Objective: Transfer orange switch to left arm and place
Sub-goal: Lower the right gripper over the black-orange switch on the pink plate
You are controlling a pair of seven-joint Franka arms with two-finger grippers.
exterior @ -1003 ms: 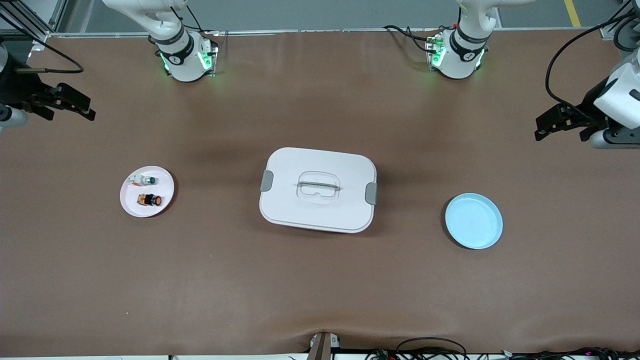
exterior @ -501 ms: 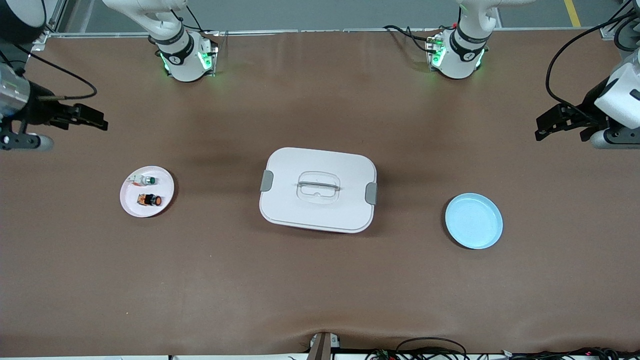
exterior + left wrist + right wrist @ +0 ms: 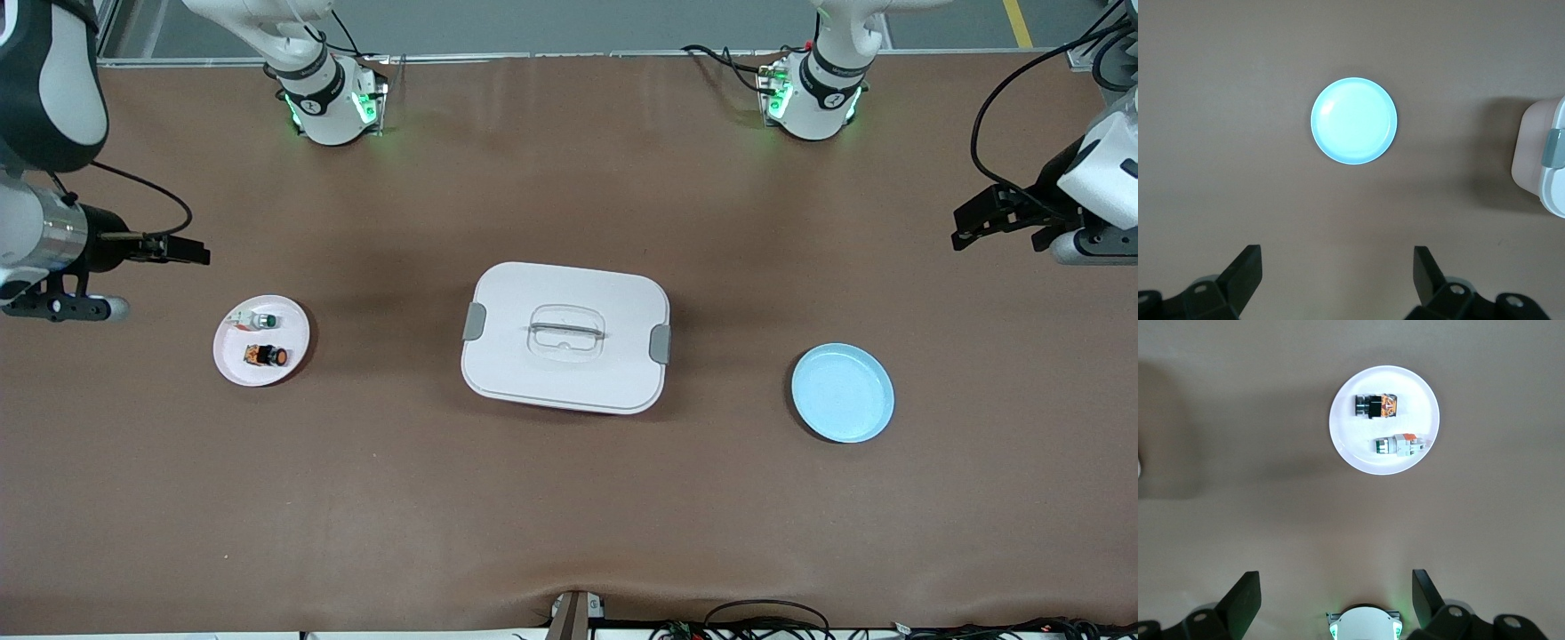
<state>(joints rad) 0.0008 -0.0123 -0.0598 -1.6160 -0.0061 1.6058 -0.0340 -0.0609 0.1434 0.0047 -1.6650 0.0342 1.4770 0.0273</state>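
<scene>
A large white rounded-rectangular lidded box (image 3: 565, 337) with grey side clasps and a recessed top handle is set at the middle of the brown table (image 3: 569, 498). A small round white plate (image 3: 233, 364) is placed toward the right arm's end of the table, well apart from the box. On this plate the tiny black push-button orange switch (image 3: 266, 356) with a round orange cap is laid on its side, and a small white switch with a green cap (image 3: 257, 320) is laid just beside it, farther from the front camera. A round pale blue plate (image 3: 842, 392) is placed toward the left arm's end of the table, also well apart from the box, with nothing seen on it. The right gripper (image 3: 182, 250), a black two-finger tool on a white arm, is held in the air over bare table near the white plate; its fingers (image 3: 1245, 597) are seen spread wide, with nothing between them. The left gripper (image 3: 982, 220), of the same make, is held over bare table at the left arm's end; its fingers (image 3: 1248, 270) are likewise parted and nothing is grasped.
</scene>
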